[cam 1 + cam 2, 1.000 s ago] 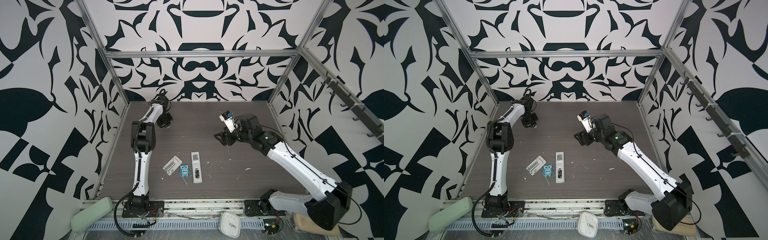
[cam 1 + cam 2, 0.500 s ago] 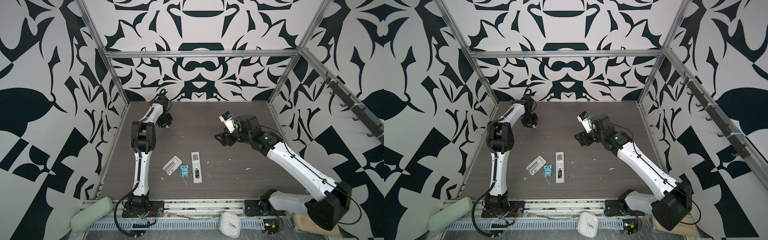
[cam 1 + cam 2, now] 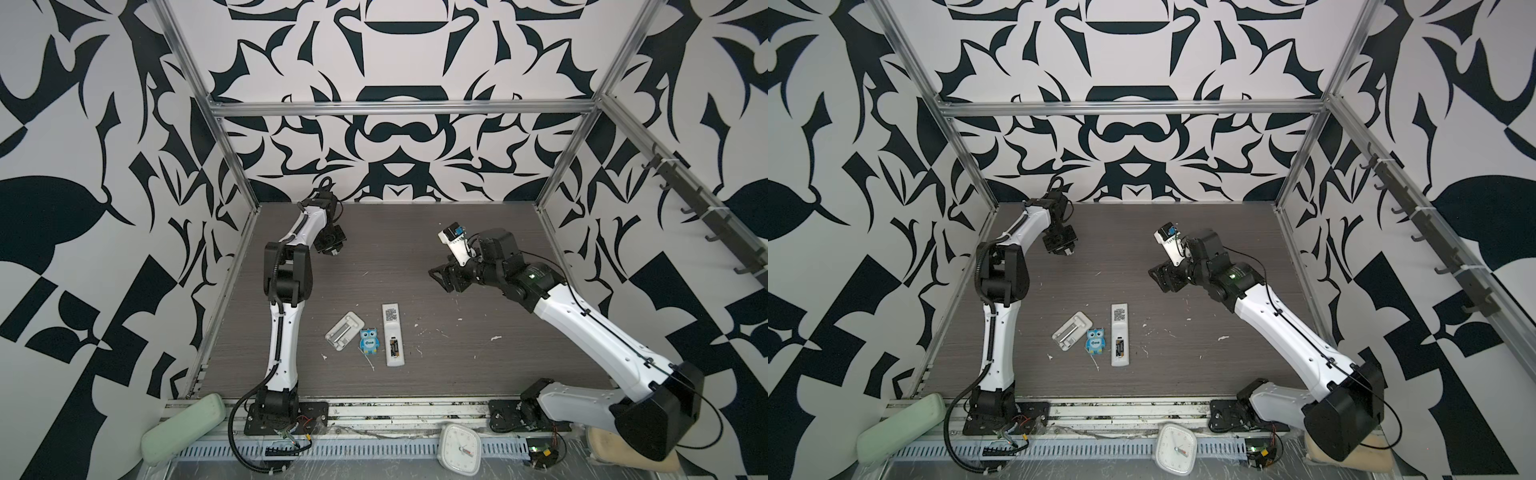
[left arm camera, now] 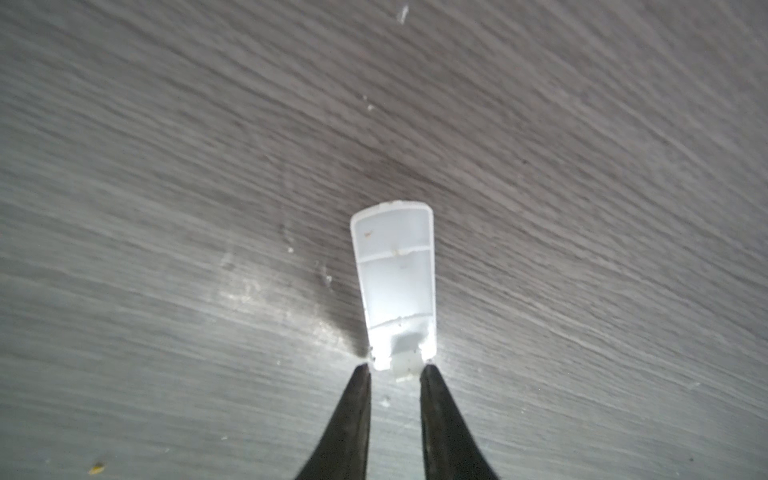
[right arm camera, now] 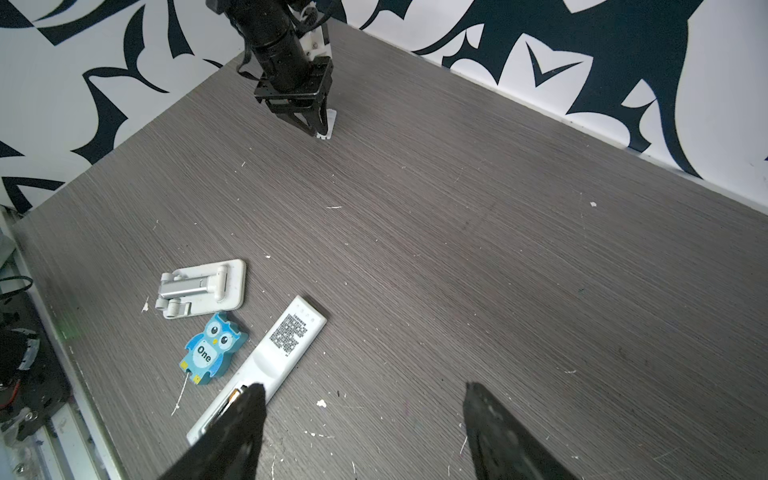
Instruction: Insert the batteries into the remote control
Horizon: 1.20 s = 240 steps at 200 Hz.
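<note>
The remote control (image 3: 392,328) (image 3: 1119,328) (image 5: 286,345) lies back up near the table's front middle, its compartment uncovered. The batteries (image 3: 395,345) (image 3: 1119,346) sit in that compartment, dark with gold ends; a right fingertip hides most of them in the right wrist view. At the far back left my left gripper (image 3: 332,251) (image 3: 1068,251) (image 4: 395,368) points down with its jaws a little apart. Its tips stand at the clip end of the white battery cover (image 4: 397,282) (image 5: 330,124), which lies flat on the table. My right gripper (image 3: 440,280) (image 3: 1160,280) (image 5: 365,385) hovers wide open and empty, right of the middle.
A grey-white folding stand (image 3: 344,331) (image 5: 203,286) and a blue owl figure (image 3: 369,340) (image 5: 214,349) lie just left of the remote. A white clock (image 3: 459,449) and a green pad (image 3: 183,428) rest beyond the table's front rail. Patterned walls close in the back and sides.
</note>
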Each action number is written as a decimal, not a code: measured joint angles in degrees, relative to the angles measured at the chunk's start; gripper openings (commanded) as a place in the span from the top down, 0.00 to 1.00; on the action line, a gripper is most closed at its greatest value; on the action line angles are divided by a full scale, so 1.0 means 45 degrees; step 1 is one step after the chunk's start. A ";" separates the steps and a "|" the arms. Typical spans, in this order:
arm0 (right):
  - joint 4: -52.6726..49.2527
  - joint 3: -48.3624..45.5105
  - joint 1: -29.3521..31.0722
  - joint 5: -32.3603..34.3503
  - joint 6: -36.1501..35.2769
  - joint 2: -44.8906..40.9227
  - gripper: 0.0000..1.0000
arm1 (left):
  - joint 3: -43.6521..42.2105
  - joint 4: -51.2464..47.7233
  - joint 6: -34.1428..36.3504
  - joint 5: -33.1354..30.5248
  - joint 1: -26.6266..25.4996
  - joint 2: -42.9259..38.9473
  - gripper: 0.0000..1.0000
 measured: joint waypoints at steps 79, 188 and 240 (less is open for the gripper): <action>0.0005 0.0000 0.0000 0.0010 -0.0005 0.0000 0.22 | 0.0306 -0.0126 0.0087 -0.0146 -0.0010 0.0306 0.73; 0.0005 0.0000 0.0000 0.0010 -0.0019 0.0000 0.22 | 0.0418 -0.0238 0.0136 -0.0272 -0.0029 0.0355 0.87; 0.0005 -0.0005 -0.0005 0.0010 -0.0097 -0.0005 0.23 | -0.0015 -0.0185 0.0189 0.0087 -0.0029 0.0078 0.89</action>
